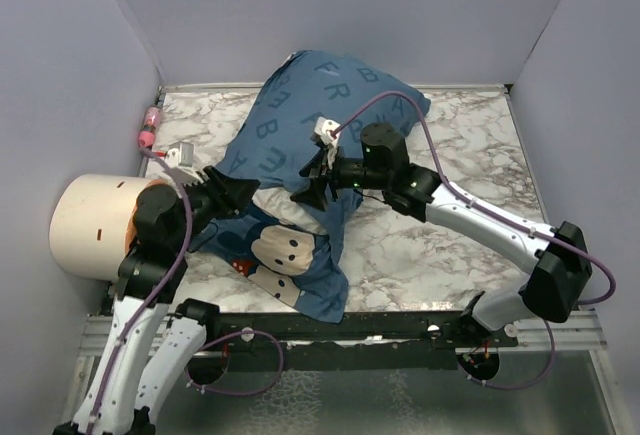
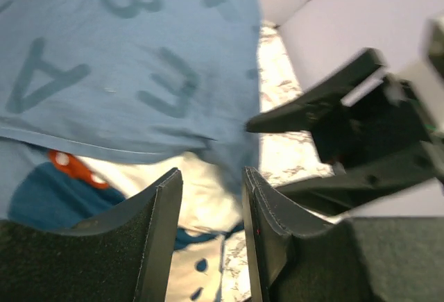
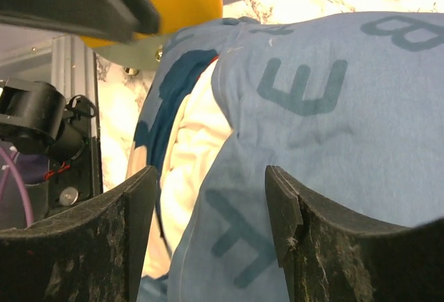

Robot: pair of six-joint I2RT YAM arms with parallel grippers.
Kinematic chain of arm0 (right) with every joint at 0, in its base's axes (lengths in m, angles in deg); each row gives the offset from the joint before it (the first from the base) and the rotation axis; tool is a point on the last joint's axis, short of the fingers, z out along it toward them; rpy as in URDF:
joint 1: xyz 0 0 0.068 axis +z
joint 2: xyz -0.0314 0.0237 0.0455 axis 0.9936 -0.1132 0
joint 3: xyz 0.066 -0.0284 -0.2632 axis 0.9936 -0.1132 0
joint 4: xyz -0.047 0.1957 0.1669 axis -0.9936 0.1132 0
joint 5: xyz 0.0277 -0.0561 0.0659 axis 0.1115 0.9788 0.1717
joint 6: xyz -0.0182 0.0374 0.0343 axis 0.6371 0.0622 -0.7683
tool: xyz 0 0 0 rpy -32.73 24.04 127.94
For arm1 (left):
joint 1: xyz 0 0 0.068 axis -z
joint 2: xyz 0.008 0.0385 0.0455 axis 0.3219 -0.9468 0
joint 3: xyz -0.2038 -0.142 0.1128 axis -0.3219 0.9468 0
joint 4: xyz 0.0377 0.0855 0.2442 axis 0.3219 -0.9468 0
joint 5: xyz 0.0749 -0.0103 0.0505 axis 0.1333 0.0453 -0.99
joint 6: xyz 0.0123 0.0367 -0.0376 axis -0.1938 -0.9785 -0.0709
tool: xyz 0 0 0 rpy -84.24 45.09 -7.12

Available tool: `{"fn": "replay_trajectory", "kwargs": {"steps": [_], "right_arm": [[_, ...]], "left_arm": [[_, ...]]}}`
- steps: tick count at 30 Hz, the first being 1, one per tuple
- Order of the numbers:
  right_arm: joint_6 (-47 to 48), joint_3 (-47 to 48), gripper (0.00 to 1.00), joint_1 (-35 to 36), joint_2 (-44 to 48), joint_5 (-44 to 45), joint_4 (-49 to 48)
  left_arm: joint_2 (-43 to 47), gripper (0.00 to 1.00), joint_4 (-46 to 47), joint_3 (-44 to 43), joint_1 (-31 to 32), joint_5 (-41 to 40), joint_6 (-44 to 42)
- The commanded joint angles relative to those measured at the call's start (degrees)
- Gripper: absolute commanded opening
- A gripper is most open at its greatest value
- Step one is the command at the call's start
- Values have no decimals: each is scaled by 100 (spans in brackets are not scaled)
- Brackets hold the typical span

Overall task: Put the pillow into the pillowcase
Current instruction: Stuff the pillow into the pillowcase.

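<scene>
The blue lettered pillowcase (image 1: 335, 95) lies bulging across the middle of the marble table, its open end toward the arms. A strip of the white pillow (image 1: 283, 205) shows at that opening, and most of it is inside. In the right wrist view the pillow (image 3: 189, 142) peeks out beside the pillowcase (image 3: 333, 128) hem. My left gripper (image 1: 250, 195) (image 2: 211, 201) stands open at the opening's left side, nothing between its fingers. My right gripper (image 1: 312, 183) (image 3: 211, 201) is open just over the hem on the right, holding nothing.
A pale cylinder (image 1: 92, 225) sits by the left arm at the table's left edge. A small pink bottle (image 1: 150, 130) lies at the back left corner. Grey walls close the left, back and right. A mouse-face flap (image 1: 285, 253) of the pillowcase drapes toward the near edge.
</scene>
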Motion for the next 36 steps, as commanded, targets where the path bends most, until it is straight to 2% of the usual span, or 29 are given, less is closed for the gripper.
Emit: {"fn": "replay_trajectory", "kwargs": {"steps": [1,4,9,11,12,15,17,21,24,26,29,32,33,36], "right_arm": [[263,79,63,24,127,101,919],[303,-32,63,22,110,484,1195],[240,-135,63,76,-81,1162,1456],[227,-79,60,86,-230,1384,1572],[217,-43,56,86,-283,1445,1611],[142,49,27,86,-274,1362,1554],[69,96,12,86,-147,1046,1326],[-305,270,1,93,194,-371,573],[-458,309,1,337,434,-1297,110],[-336,281,1,653,541,-1443,95],[-377,-119,1,881,638,-1236,84],[-521,-631,1,879,569,-78,372],[-571,-740,3,870,518,450,524],[-531,-873,34,877,381,1354,965]], "left_arm": [[488,39,36,-85,-13,1056,130],[437,29,824,471,-1,2330,1058],[346,25,1229,892,-2,2456,1147],[118,23,1491,1121,41,2516,1234],[24,22,1550,1215,93,2442,1197],[-316,22,1819,1473,380,2057,1028],[-686,22,2012,1588,681,1671,915],[-1688,22,2153,1461,1140,649,455],[-2150,15,2327,1283,1103,-636,327],[-2316,14,2747,1210,883,-1110,432],[-2494,21,3465,1111,497,-1008,681],[-2470,38,3766,935,367,-236,446],[-2370,42,3578,842,356,55,248],[-1674,51,2199,655,353,417,-404]]}}
